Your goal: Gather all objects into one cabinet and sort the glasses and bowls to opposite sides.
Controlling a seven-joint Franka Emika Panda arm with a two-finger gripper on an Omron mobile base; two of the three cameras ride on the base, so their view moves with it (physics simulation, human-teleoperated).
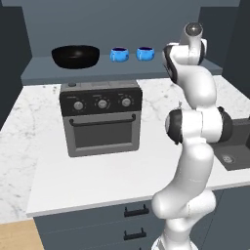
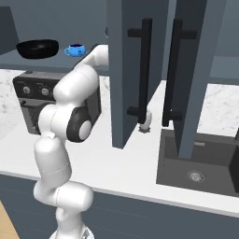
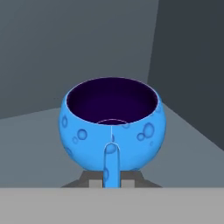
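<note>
A blue cup [image 3: 112,129] is sitting upright on the cabinet shelf [image 1: 122,70], its handle [image 3: 111,166] facing the gripper [image 3: 112,183], whose jaws are too hidden to judge as open or closed. A second blue cup [image 1: 119,54] is standing between it and the black bowl [image 1: 75,56]. The cup is looking small, light, rigid and glossy, likely slippery; gripping across the rim wall or the handle seems safest.

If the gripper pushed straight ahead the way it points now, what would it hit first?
Most likely the blue cup: in the hand view it sits dead ahead, handle toward the gripper. Behind it lie only the shelf and the cabinet's back wall. The gap to the cup is hard to judge.
</note>
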